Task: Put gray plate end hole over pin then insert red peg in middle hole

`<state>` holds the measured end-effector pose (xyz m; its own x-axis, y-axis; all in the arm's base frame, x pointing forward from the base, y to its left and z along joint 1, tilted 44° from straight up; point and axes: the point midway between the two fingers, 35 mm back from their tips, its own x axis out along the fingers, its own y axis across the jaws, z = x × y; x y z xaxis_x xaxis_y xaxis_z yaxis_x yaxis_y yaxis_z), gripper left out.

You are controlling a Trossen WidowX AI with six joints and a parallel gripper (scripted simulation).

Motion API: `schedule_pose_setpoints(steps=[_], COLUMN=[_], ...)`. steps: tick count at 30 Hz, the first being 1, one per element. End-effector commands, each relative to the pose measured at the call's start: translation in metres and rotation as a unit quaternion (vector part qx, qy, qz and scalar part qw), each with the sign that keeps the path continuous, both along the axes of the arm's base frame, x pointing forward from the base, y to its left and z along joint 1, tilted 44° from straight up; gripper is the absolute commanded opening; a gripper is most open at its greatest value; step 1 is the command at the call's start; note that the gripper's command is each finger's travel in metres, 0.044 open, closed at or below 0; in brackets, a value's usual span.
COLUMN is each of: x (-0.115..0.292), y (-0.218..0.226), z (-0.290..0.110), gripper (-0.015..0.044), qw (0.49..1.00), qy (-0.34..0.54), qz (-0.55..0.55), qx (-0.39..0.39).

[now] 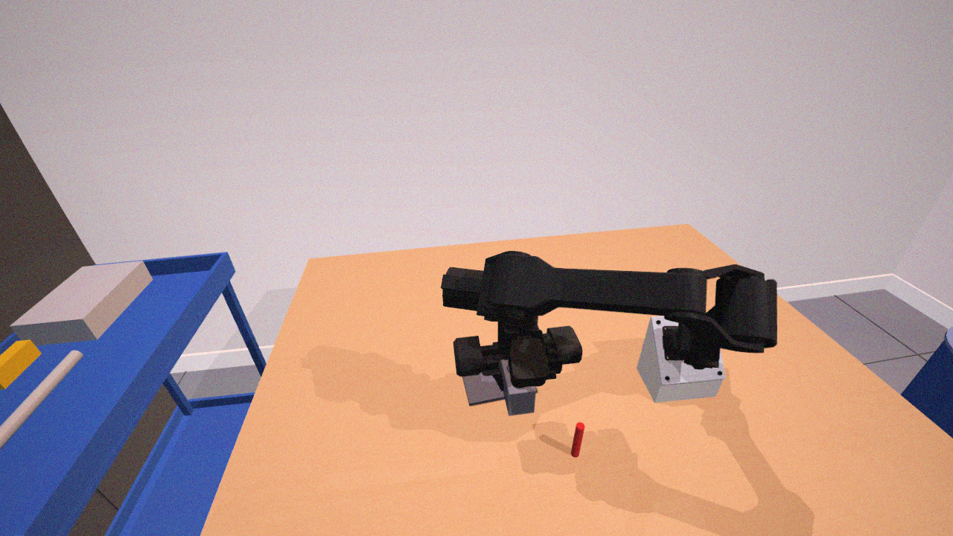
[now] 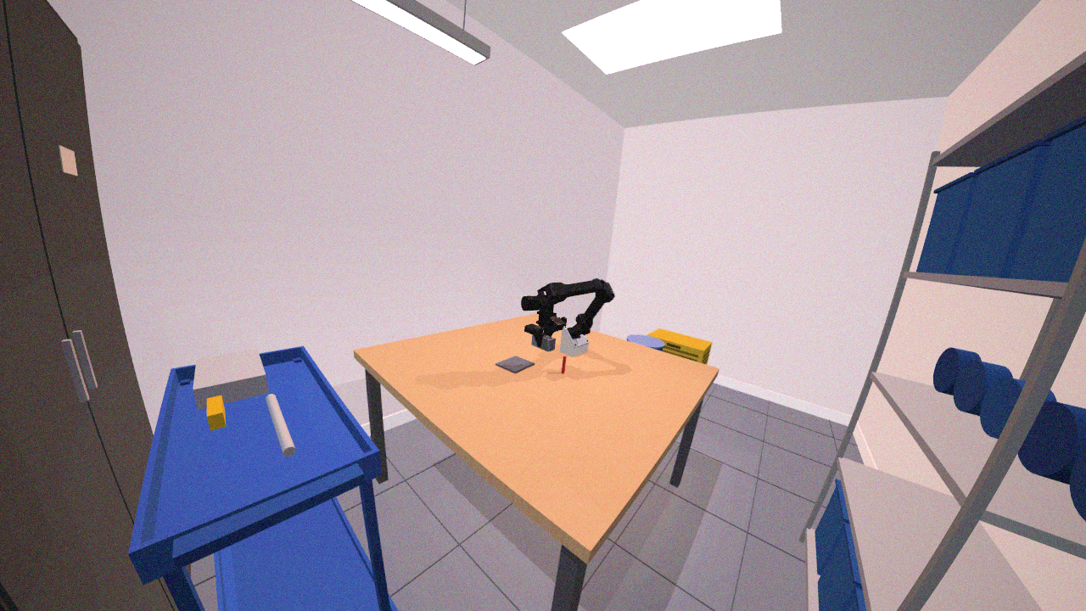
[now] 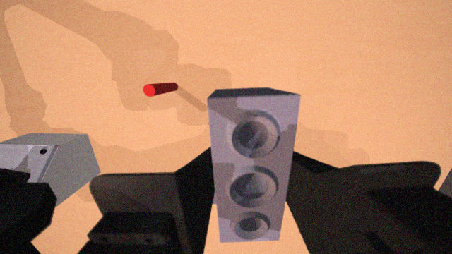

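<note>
My gripper [image 1: 514, 381] [image 2: 544, 339] [image 3: 242, 148] is shut on the gray plate [image 1: 523, 400] [image 3: 255, 100] and holds it clear above the table, long side pointing away from the wrist. The wrist view shows the plate's three holes in a row. The red peg [image 1: 577, 440] [image 2: 562, 365] [image 3: 160, 89] stands upright on the orange table [image 1: 373, 466] [image 2: 546, 440], a little in front of and to the right of the gripper. The dark flat base [image 2: 516, 364] lies on the table to the left of the gripper. I cannot make out its pin.
The arm's gray mount block [image 1: 680, 376] [image 3: 67, 160] stands to the right of the gripper. A blue cart [image 1: 126, 359] [image 2: 243, 463] with a gray box, a yellow block and a white rod stands left of the table. Shelves [image 2: 987, 364] stand at the right.
</note>
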<state>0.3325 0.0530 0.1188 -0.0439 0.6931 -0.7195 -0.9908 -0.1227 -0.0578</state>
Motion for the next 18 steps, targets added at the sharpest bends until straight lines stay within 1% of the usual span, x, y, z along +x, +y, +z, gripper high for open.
schedule_pose_setpoints(steps=[1,18], x=[0.006,0.023], y=[-0.004,-0.021], z=[-0.01,-0.061], gripper=[0.0,0.0], qw=[1.0,0.995], qy=[-0.012,-0.069], qz=[0.011,0.069], qx=[0.0,0.003])
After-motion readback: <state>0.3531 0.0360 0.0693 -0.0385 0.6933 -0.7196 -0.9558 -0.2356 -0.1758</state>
